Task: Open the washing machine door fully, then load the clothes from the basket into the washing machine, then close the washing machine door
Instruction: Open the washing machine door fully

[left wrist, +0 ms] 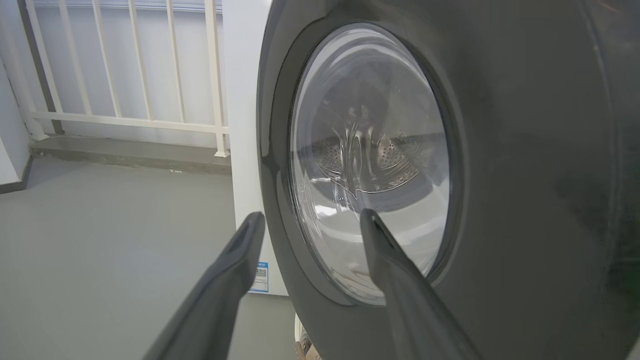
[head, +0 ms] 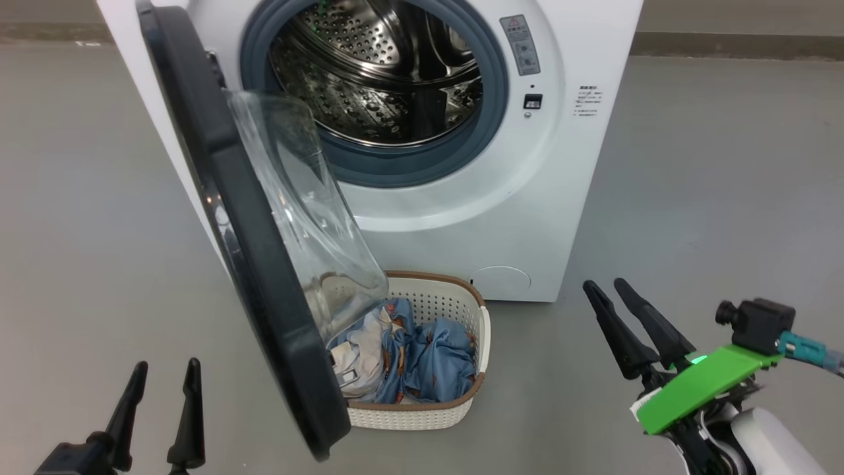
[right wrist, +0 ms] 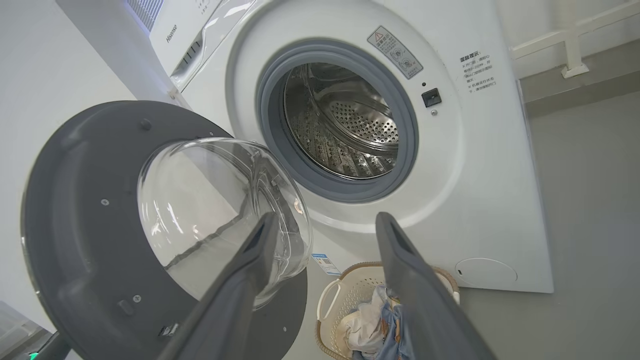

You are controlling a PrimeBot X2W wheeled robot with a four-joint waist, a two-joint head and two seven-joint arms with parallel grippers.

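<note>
A smooth grey floor (head: pixel 725 165) runs all round the washing machine (head: pixel 580 218), and past the machine a white railing (left wrist: pixel 125 120) stands on a low kerb against a pale wall. The machine is a white box with a grey rubber ring (head: pixel 491 112) around a shiny perforated steel drum (head: pixel 382 72), which holds no laundry. It has a round filter cap (head: pixel 501 278) low on its front.

The washing machine door (head: pixel 264 284) hangs swung out from the machine's front, black-rimmed, its clear glass bowl bulging on the side that faces the opening. The basket (head: pixel 455 297), cream and perforated with a brown rim, sits on the floor just in front of the machine, under the opening and partly behind the door's lower edge. The clothes (head: pixel 428 356) lie heaped inside it, light blue with small orange figures and some white.

The left gripper (head: pixel 167 364) hovers before the door's outer face, fingers spread and empty. The right gripper (head: pixel 603 284) hangs in front of the machine, to the right of the basket, fingers also apart and holding nothing.
</note>
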